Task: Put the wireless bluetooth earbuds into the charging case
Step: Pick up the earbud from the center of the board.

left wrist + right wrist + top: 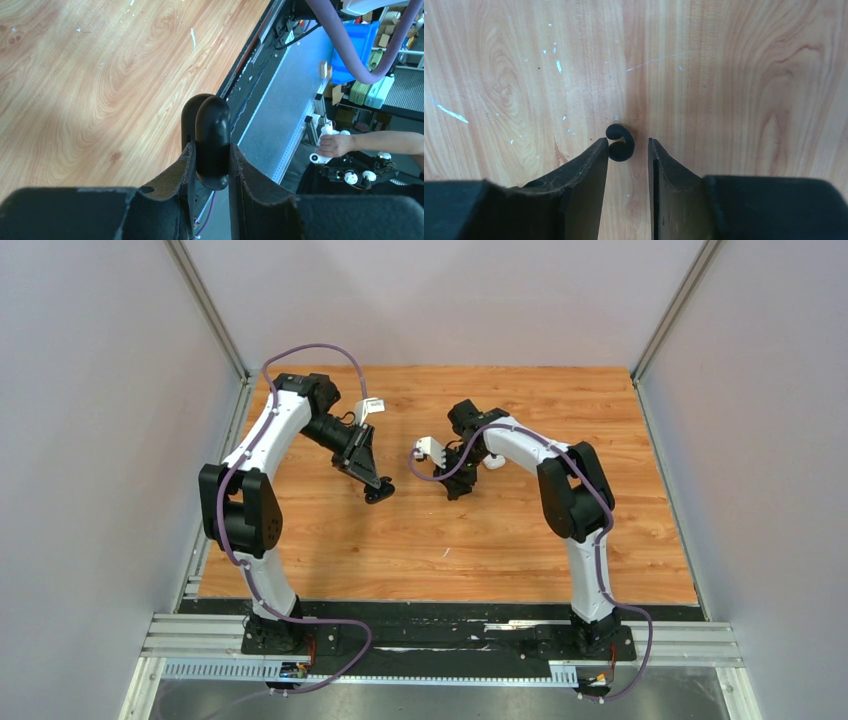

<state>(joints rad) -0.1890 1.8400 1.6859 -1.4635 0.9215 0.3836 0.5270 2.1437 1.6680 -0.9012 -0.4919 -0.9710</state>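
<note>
My left gripper (212, 150) is shut on a black charging case (212, 142). It holds the case edge-on above the table, and two rounded halves show. In the top view the left gripper (379, 492) hangs over the table's middle left. My right gripper (628, 142) is open and low over the wood. A small black roundish earbud (620, 142) lies on the table between its fingertips, close to the left finger. In the top view the right gripper (455, 487) points down near the table's middle. The white earbuds and the other black earbud are out of view.
A small white rounded object (493, 462) lies on the table, partly hidden by the right arm. The wooden table (450, 540) ends at a black rail (440, 612) in front. Grey walls stand left, right and behind. A person's hand (336, 145) shows off the table.
</note>
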